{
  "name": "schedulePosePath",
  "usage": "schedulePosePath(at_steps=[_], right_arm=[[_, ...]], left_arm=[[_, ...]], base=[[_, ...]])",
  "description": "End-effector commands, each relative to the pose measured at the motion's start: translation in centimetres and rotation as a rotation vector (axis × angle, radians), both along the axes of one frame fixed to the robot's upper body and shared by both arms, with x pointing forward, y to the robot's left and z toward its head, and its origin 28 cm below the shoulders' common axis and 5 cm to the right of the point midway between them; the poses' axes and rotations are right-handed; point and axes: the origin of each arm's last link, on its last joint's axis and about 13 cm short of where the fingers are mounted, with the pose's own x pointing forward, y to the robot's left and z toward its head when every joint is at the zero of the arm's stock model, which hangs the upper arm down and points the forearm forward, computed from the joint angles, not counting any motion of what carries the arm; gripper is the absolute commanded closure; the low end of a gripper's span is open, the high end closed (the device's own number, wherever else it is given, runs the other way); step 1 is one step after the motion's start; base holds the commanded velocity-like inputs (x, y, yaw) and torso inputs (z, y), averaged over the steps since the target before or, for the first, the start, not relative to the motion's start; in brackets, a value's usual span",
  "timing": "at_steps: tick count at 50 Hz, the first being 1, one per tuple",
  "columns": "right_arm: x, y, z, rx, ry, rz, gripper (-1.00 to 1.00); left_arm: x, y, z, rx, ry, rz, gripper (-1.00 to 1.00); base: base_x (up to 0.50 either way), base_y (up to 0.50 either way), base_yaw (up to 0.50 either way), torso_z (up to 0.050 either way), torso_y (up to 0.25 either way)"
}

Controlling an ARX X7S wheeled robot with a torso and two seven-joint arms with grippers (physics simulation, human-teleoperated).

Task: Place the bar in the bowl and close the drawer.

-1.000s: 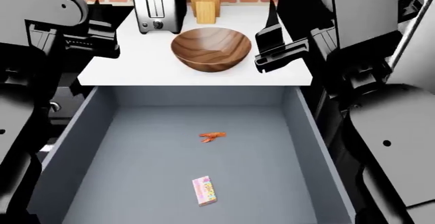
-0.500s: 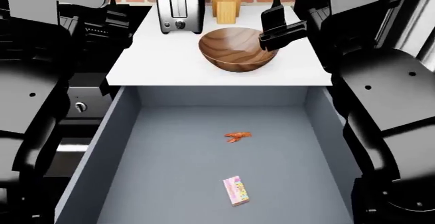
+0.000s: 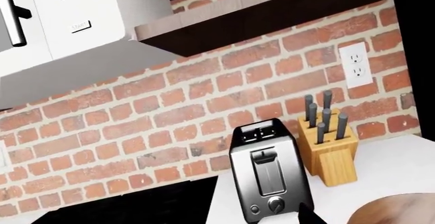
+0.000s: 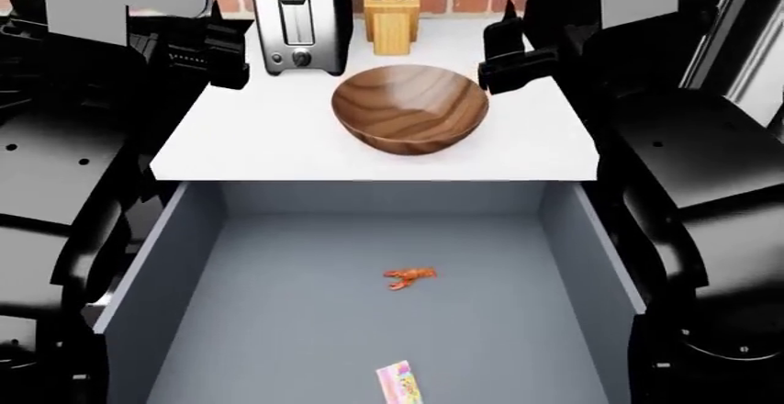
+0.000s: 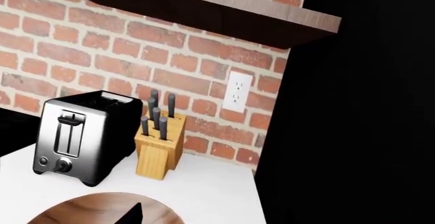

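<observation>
From my seat the drawer [image 4: 184, 266] gapes wide with only a tiny lobster [image 4: 410, 277] mid-floor and the bar [image 4: 399, 385] near its front, while on the desk [image 4: 245, 129] the bowl [image 4: 410, 108] has bare surface around it, toaster [image 4: 296, 18] and knife block [image 4: 392, 5] crowding the back wall.

This is a home kitchen, rendered in simulation. A red brick wall [image 3: 170, 117] backs a white counter [image 4: 270, 129], and against that wall stand a chrome toaster [image 4: 294, 20] and, just beside it, a wooden knife block [image 4: 392, 5], with a white outlet [image 5: 237, 95] on the bricks above the block and a dark shelf [image 3: 272, 15] higher up the wall. In front of the toaster sits a wooden bowl [image 4: 410, 108], below the counter's front edge a deep grey drawer [image 4: 196, 266] stands open, and beside the counter is a dark appliance with a knob, likely a stove.
</observation>
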Motion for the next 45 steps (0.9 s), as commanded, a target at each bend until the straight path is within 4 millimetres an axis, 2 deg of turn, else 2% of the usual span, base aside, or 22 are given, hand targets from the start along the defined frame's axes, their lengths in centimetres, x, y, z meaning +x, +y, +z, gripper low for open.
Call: schedulePosePath(at_steps=[1,14,35,45], right_arm=[[0.2,0.1,-0.1,-0.009,0.008,-0.001,-1.0],[0.2,0.5,-0.1,-0.082,0.009,0.005,-1.0],[0.3,0.5,-0.7,-0.067,0.019,0.02,-1.0],[0.4,1.2,-1.3,-0.111,0.127,0.004,-1.0]], left_arm=[[0.0,0.2,0.0,0.003,0.0,0.01,-1.0],[-0.2,0.5,0.1,-0.002,-0.006,0.019,-1.0],[-0.2,0.5,-0.2,-0.004,0.0,0.02,-1.0],[-0.2,0.6,-0.2,-0.003,-0.002,0.02,-1.0]], base=[[0.0,0.0,0.0,0.0,0.0],[0.0,0.05,0.0,0.0,0.0],[0.05,0.06,0.0,0.0,0.0],[0.0,0.0,0.0,0.0,0.0]])
